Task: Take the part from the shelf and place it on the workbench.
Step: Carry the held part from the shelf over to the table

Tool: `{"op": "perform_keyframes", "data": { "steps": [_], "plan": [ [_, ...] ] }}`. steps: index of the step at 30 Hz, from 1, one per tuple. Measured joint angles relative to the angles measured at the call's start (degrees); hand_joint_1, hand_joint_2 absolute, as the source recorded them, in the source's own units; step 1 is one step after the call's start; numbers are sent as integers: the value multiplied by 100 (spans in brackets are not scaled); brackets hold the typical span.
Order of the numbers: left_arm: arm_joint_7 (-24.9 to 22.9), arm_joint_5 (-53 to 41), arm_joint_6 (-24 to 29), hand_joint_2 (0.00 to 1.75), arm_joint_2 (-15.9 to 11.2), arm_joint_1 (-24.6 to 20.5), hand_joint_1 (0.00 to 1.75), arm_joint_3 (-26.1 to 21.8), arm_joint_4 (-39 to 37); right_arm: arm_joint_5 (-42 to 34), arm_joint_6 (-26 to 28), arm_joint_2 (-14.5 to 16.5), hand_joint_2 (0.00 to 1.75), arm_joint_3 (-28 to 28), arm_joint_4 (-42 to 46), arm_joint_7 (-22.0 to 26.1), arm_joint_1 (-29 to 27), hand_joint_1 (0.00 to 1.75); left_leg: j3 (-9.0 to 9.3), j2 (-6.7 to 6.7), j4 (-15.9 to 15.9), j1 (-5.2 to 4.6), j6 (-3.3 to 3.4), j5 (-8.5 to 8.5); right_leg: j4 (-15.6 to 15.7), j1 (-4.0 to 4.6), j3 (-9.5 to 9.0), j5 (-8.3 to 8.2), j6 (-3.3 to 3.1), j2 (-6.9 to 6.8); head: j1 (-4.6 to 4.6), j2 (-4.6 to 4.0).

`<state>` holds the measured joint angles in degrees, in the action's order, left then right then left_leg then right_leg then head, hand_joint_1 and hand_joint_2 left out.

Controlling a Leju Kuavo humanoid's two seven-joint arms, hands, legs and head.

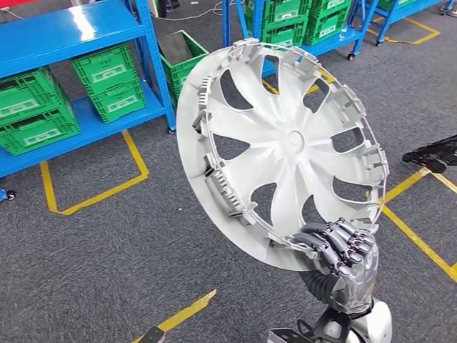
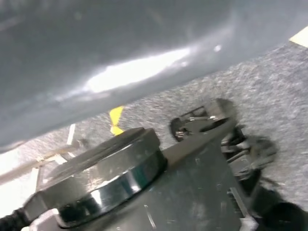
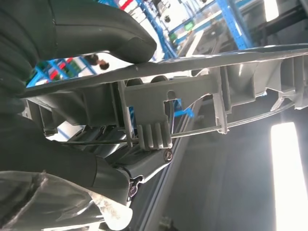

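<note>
The right hand (image 1: 345, 250) grips the lower rim of the large pale grey plastic wheel cover (image 1: 280, 143), held tilted above grey carpet (image 1: 108, 264); the blurred left wrist view leaves the left hand's state unclear.

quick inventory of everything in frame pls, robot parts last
Round pale grey plastic wheel cover: 1, held tilted above the floor, ribbed clip side toward the head camera.
Green plastic crates: several, on blue shelving; one on the floor by a shelf post.
Blue metal shelf racks: at least two, along the far side.
Yellow floor tape lines: several, on grey carpet.
Black object: 1, on the floor at right, unclear what.
Right hand: grips the wheel cover's lower rim.
</note>
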<state>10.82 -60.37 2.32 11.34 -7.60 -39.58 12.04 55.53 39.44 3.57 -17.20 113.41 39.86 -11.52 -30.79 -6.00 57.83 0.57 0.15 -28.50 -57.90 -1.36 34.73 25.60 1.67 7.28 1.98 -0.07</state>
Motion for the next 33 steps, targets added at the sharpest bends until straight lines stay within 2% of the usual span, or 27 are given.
{"op": "perform_keyframes", "data": {
  "steps": [1,2,3,4,5,6,7,8,9,10,11,12,13,15,17,18,19,21,22,23,24,25,26,28,30,32,33],
  "plan": [
    [0,0,1,0,4,-1,0,1,0,11,0,-1,175,1,8,1,-7,175,3,71,-25,-1,11,7,13,-16,39,-26,45,71,-2,0],
    [0,0,4,0,8,-4,0,1,0,19,1,-1,175,1,16,1,-22,175,3,152,-43,2,36,28,0,-18,78,-22,80,38,-3,0],
    [0,0,6,0,11,-9,0,2,0,26,1,-1,175,2,22,1,-30,175,8,238,-68,5,68,50,-81,-7,141,33,106,-93,11,0],
    [0,0,8,0,15,-11,0,2,0,31,1,-1,175,1,27,1,-27,175,11,330,-95,9,98,69,-272,8,246,153,123,-275,30,0],
    [0,0,9,0,14,-7,0,2,0,37,2,-1,175,1,28,1,-21,175,10,426,-104,-2,116,75,-585,17,390,333,133,-489,43,0],
    [0,0,8,0,13,4,0,2,0,44,2,-2,175,0,29,1,-10,175,4,523,-105,-15,128,75,-980,22,565,531,146,-620,59,0],
    [0,0,8,0,10,17,0,2,0,54,2,-3,175,-1,29,1,-7,175,0,627,-104,-27,133,72,-1346,22,720,687,158,-676,60,0],
    [0,0,8,0,8,25,0,2,0,65,2,-6,175,-1,29,1,-9,175,-3,727,-103,-38,136,69,-1585,21,806,762,165,-699,58,0],
    [0,0,8,0,6,26,0,3,0,73,2,-9,175,0,29,1,-14,175,-4,818,-103,-46,137,67,-1615,21,782,734,166,-715,60,0],
    [1,0,8,0,7,21,0,4,0,81,2,-13,175,1,30,0,-19,175,0,898,-102,-53,137,63,-1406,23,632,609,157,-744,60,0],
    [1,-1,8,0,8,14,0,8,0,86,2,-16,175,1,34,-1,-23,175,8,968,-102,-61,132,57,-1036,29,395,443,139,-815,61,0],
    [2,-1,8,0,8,8,0,14,0,90,2,-18,175,2,42,-1,-25,175,16,1030,-97,-78,120,46,-619,50,144,323,116,-966,61,0],
    [3,-2,8,0,8,5,0,23,0,93,2,-20,175,1,55,1,-26,175,21,1082,-86,-99,100,34,-278,72,-66,243,81,-1097,59,0],
    [5,-3,11,0,7,3,0,38,0,96,2,-22,175,2,80,2,-35,175,24,1184,-67,-136,51,22,7,115,-223,230,18,-1233,52,0],
    [7,-4,16,0,7,-3,0,45,0,97,2,-25,175,6,91,-1,-57,175,27,1279,-53,-135,3,2,22,112,-203,199,-46,-1103,48,0],
    [7,-4,18,0,7,-9,0,47,0,100,2,-25,175,7,96,-2,-67,175,13,1226,1,-122,-27,-59,31,102,-193,180,-79,-1034,43,0],
    [4,-3,20,0,7,-13,0,49,0,105,2,-25,175,7,101,-2,-71,175,-40,1108,144,-105,-57,-178,42,89,-185,161,-113,-967,32,0],
    [-39,-2,25,0,0,-4,0,52,0,113,2,-26,175,5,110,0,-72,175,-295,798,769,-68,-103,-548,49,78,-167,136,-160,-830,9,0],
    [-104,-2,34,0,-6,11,0,52,0,114,2,-27,175,4,110,1,-71,175,-463,718,1160,-59,-113,-718,46,80,-158,130,-172,-754,3,0],
    [-201,-2,47,0,-14,29,0,52,0,114,2,-30,175,4,110,1,-72,175,-593,679,1458,-55,-117,-807,42,81,-153,126,-180,-671,3,0],
    [-314,-2,60,0,-22,45,0,52,0,113,2,-33,175,4,110,1,-73,175,-652,661,1578,-55,-116,-785,35,83,-150,124,-183,-585,3,0],
    [-445,2,68,0,-32,55,0,51,0,109,2,-36,175,4,110,1,-76,175,-611,647,1473,-54,-108,-651,27,83,-149,122,-183,-500,2,0],
    [-597,8,57,0,-45,61,0,50,0,101,2,-38,175,3,110,1,-76,175,-478,600,1158,-52,-92,-430,17,83,-150,120,-181,-417,2,0],
    [-950,26,-2,0,-81,79,0,43,-1,75,2,-39,175,1,110,0,-65,175,-157,353,412,-36,-45,-75,-5,84,-140,112,-161,-273,6,0],
    [-1293,51,-66,0,-116,119,0,28,-3,51,2,-40,175,-8,108,1,-48,175,-9,164,47,-26,-15,-6,-22,75,-87,84,-104,-148,7,0],
    [-1480,83,-104,0,-141,175,0,9,-4,37,2,-42,175,-16,106,1,-48,175,-1,222,-8,-28,9,-12,-12,60,-26,45,-26,-38,6,0],
    [-1516,93,-116,0,-152,196,0,1,-4,34,2,-46,175,-18,105,1,-56,175,0,285,-30,-21,36,7,-31,62,11,57,3,-90,12,0]
  ]
}}
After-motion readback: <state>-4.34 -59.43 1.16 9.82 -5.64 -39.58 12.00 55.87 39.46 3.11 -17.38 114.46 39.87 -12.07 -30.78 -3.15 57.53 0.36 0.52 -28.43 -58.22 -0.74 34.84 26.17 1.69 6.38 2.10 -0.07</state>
